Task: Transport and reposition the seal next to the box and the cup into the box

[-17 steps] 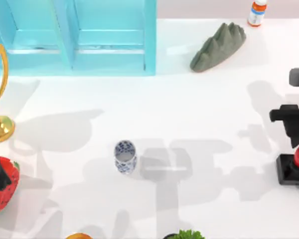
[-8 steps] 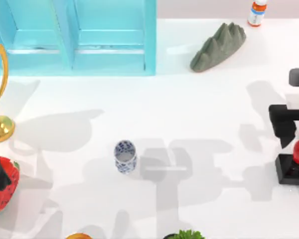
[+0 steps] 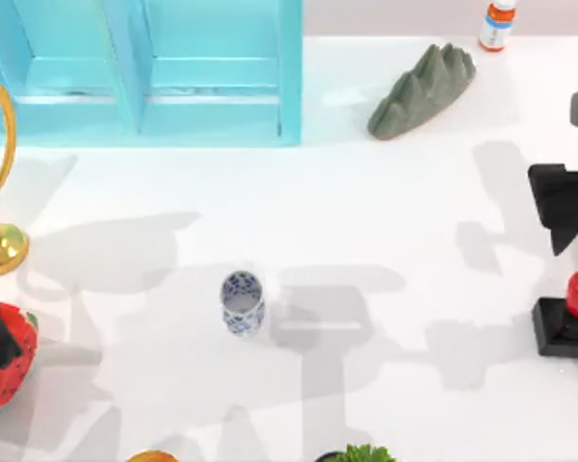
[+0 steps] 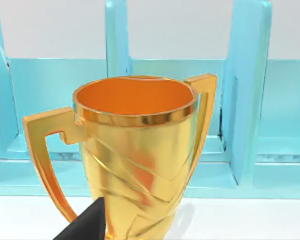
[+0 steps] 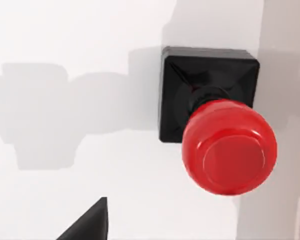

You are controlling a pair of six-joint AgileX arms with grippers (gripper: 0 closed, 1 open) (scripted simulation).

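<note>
Box: big turquoise shelf unit, top view's upper left.
Right gripper: above the seal, holding nothing; jaw gap I cannot tell.
Seal: right edge; likely rigid, top-heavy; glossy knob probably slippery.
Cup: mid-table, likely fragile.
Rock: beside box, possibly obstructing.

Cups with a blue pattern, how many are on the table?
1. The cup stands upright near the table's middle, apart from the box behind it. Others could be hidden beyond the picture's edges.
</note>
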